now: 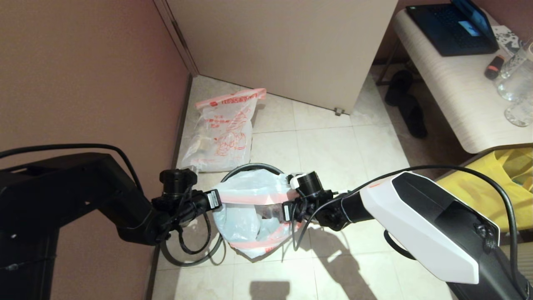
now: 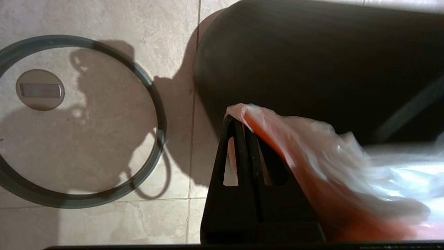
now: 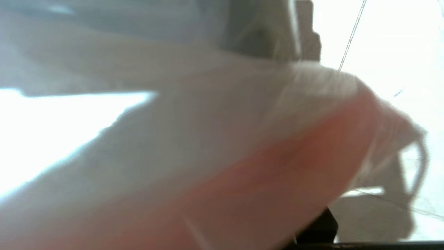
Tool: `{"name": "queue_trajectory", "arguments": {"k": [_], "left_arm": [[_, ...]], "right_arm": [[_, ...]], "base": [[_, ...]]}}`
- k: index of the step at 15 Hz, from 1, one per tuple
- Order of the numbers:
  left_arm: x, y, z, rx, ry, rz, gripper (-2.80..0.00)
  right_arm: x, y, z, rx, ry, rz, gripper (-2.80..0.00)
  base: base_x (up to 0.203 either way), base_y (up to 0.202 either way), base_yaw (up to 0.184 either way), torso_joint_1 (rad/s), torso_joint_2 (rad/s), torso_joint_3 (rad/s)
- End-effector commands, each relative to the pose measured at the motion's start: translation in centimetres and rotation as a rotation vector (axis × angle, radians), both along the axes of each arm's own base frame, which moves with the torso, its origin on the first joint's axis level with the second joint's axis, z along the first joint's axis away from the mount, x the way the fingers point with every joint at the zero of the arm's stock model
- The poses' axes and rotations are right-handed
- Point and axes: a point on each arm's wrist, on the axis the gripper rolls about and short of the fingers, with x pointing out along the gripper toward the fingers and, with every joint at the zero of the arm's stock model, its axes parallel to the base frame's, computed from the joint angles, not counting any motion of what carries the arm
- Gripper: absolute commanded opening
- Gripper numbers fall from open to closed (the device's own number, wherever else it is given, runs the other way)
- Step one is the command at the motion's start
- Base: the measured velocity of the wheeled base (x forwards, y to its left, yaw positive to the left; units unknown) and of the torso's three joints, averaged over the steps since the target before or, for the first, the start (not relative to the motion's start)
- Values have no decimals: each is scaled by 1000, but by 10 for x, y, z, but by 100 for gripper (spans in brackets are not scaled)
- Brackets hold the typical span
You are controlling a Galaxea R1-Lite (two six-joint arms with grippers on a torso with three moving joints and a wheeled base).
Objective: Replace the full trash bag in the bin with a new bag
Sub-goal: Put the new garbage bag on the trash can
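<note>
Both arms reach in over the bin (image 1: pixel 250 168), a small black round bin on the tiled floor (image 1: pixel 333 146), mostly hidden under plastic in the head view; the left tool (image 1: pixel 216 201) is clamped tight on the pink band at the left side of the new bag (image 1: pixel 250 208), and the left wrist view shows its two dark fingers (image 2: pixel 239 152) pressed together with the pink-edged film (image 2: pixel 312 149) pinched between them, the bin's black wall (image 2: pixel 312 62) just beyond; the right tool (image 1: pixel 287 210) holds the opposite side of the same bag mouth, jaws nearly closed on the pink band; the right wrist view is filled with the bag's whitish and pink film (image 3: pixel 208 139) draped over the fingers, so the jaws themselves are not visible there; the crinkly clear-whitish bag hangs spread between the two tools over the bin mouth, sagging toward the robot; the grey ring (image 2: pixel 79 121) lies flat on the floor just beside the bin, on the robot's left; the full trash bag (image 1: pixel 222 133) with red print lies on the floor beyond the bin, near the wall corner, apart from both tools; a tabletop (image 1: pixel 449 83) to the right carries a laptop (image 1: pixel 454 25) and glasses (image 1: pixel 514 79); a yellow bag (image 1: pixel 495 183) sits below it.
</note>
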Motion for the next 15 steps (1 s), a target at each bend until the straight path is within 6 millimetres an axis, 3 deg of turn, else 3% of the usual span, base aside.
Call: {"name": "queue_trajectory", "arguments": {"k": [1, 11, 15], "left_arm": [[0, 3, 9, -10, -27, 14, -280], [-17, -3, 26, -18, -41, -13, -280], [-40, -3, 51, 31, 10, -44, -280]], "right_arm": [[0, -4, -6, -38, 7, 11, -280], [-10, -3, -3, -113, 31, 61, -280], [-8, -5, 7, -96, 11, 50, -280]], "base": [[0, 0, 0, 0, 0, 0], [0, 0, 0, 0, 0, 0], [0, 0, 0, 0, 0, 0]]}}
